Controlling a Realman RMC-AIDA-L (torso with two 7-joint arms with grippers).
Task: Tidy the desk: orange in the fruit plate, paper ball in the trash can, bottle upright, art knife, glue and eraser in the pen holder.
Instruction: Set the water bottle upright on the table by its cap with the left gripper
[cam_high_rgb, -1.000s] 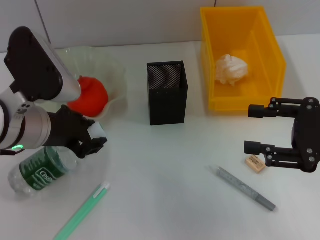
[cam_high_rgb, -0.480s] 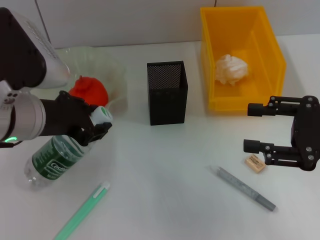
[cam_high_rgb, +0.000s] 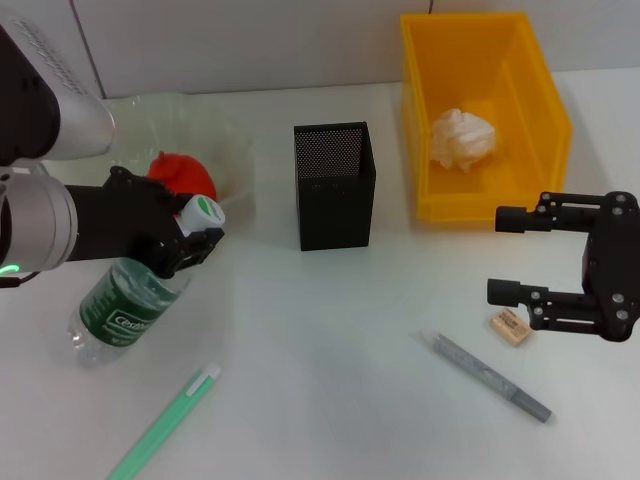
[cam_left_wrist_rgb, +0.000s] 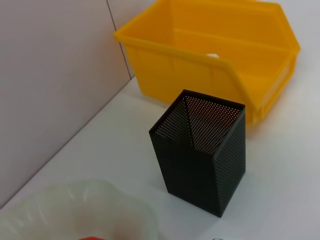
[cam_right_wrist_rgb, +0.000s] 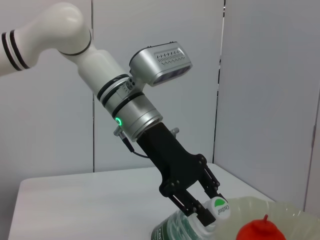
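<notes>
The left gripper (cam_high_rgb: 192, 243) is clamped around the neck of the small clear plastic water bottle with a green label and white cap (cam_high_rgb: 135, 300), fingers closed tight just under the cap. The bottle is tilted, its base on the white desk (cam_high_rgb: 330, 350) near the robot's left and its cap raised toward the wide translucent pale-green glass dish with a ruffled rim (cam_high_rgb: 235, 165); gripping at the neck lets the arm pivot the bottle about its base toward upright. That step looks partway done. The round red-orange fruit (cam_high_rgb: 190, 175) already lies in the dish, just behind the gripper, and the white crumpled paper wad (cam_high_rgb: 462, 137) sits inside the large bright yellow rectangular plastic bin (cam_high_rgb: 545, 110). The tall square black metal mesh cup (cam_high_rgb: 334, 185) stands between dish and bin, and appears empty in the left wrist view. The right gripper (cam_high_rgb: 520, 258) hovers with its fingers spread wide and holding nothing, well above the desk, idle for now. A grey pen-like tool (cam_high_rgb: 490, 376) and a light green pen-like stick (cam_high_rgb: 165, 423) lie flat on the desk.
</notes>
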